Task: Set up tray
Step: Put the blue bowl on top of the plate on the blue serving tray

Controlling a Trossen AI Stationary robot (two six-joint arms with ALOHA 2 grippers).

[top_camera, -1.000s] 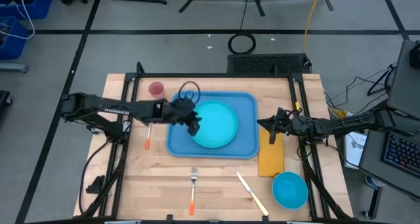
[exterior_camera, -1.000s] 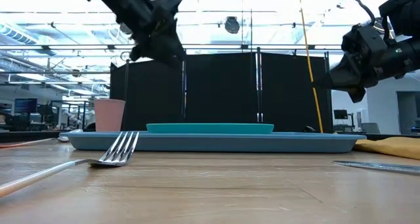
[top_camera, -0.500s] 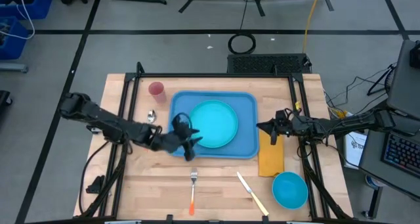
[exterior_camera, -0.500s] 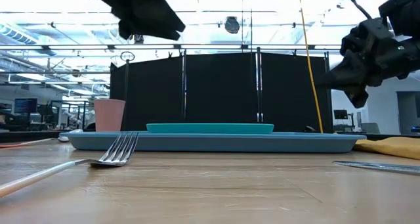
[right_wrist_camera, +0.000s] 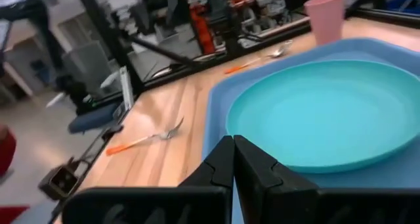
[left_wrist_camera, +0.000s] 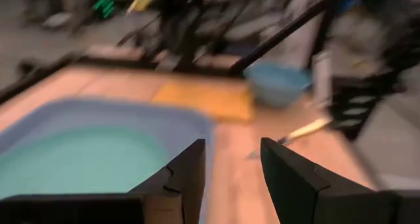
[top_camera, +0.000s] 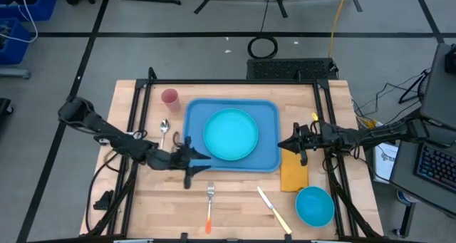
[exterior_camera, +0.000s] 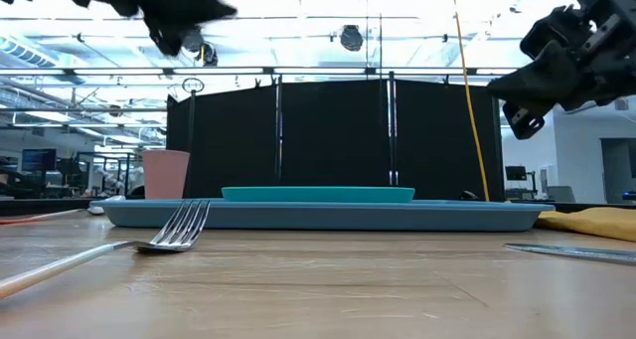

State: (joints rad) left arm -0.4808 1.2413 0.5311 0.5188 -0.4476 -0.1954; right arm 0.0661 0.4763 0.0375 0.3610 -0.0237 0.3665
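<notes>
I had swung the left tool [top_camera: 187, 169] off the plate [top_camera: 230, 134] to the tray's [top_camera: 267, 161] near-left corner, fingers partly spread and empty. The tray sat mid-worktop [top_camera: 235, 200], plate centred in it. The right tool [top_camera: 300, 145], pinched shut, hovered at the tray's right edge. The bowl looked next.

Even, bright overhead light in the high view, shadows soft and short under the arms. Low view backlit: ceiling lights glare white, left pincer [exterior_camera: 184, 21] a smeared dark silhouette. Fork [exterior_camera: 179, 225] near the lens is soft. Left wrist view heavily motion-blurred, tray [left_wrist_camera: 164, 122] and bowl [left_wrist_camera: 279, 83] smeared. Right wrist view fairly sharp on the plate [right_wrist_camera: 321, 112], background blurry.
</notes>
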